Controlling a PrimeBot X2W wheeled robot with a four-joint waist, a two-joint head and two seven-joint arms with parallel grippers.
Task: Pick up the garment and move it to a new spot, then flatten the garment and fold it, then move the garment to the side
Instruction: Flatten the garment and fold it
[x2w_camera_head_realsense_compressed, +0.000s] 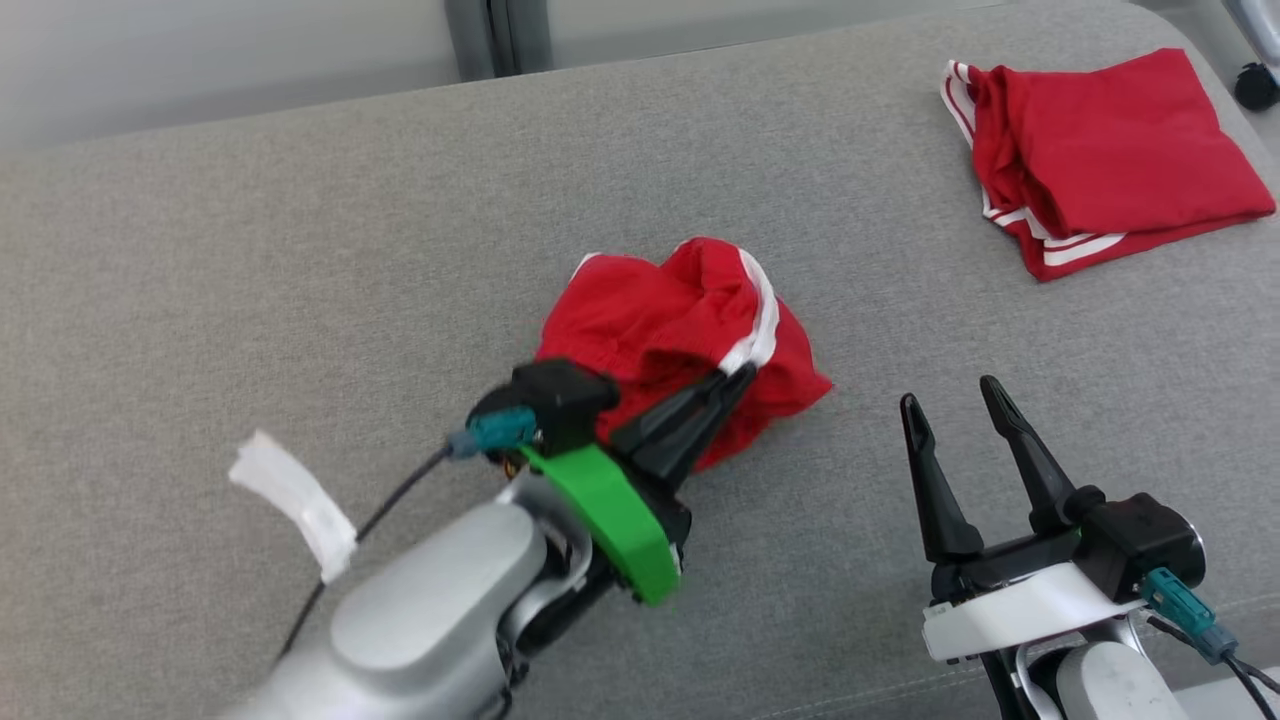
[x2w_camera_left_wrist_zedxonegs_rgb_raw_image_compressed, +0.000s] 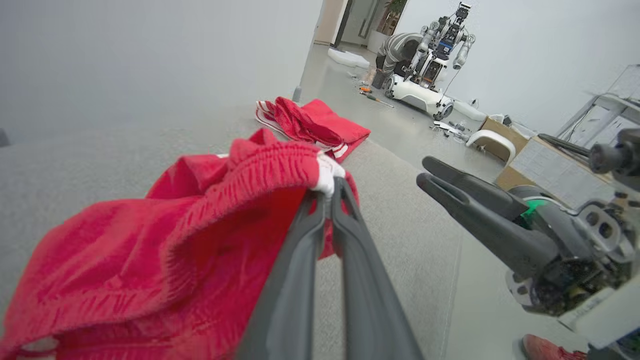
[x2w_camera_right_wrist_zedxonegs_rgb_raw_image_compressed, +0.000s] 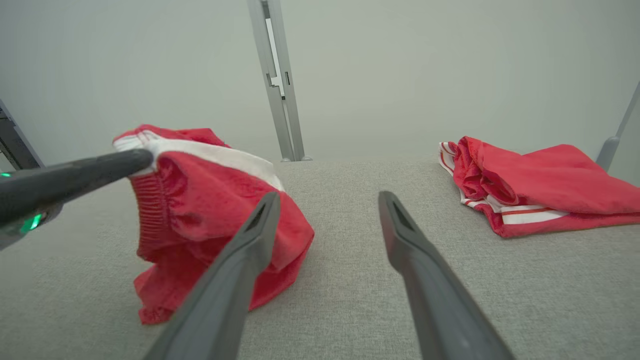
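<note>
"Since the left gripper (x2w_camera_head_realsense_compressed: 738, 378) is down on the crumpled red garment (x2w_camera_head_realsense_compressed: 660, 320), how do its jaws stand?"

"Pressed together, with hardly a gap between them. They pinch the white-striped edge beside the elastic waistband. Seen from the left wrist, white cloth bunches right at the tips."

"And where does the garment lie?"

"Near the middle of the grey cushioned surface (x2w_camera_head_realsense_compressed: 300, 250), straight ahead of the robot. The pinched edge stands raised, and the rest sags in a loose heap that touches the cushion."

"What about the right gripper (x2w_camera_head_realsense_compressed: 950, 395)?"

"Its jaws stand wide apart with nothing between them. It hovers to the right of the heap, near it but clear of the cloth."

"Anything else on the surface?"

"A second red garment (x2w_camera_head_realsense_compressed: 1100, 150) with white stripes lies folded at the far right corner, well apart from the heap. A strip of white tape (x2w_camera_head_realsense_compressed: 295, 495) shows to the left, but it is fixed to the left arm's dark cable."
</note>
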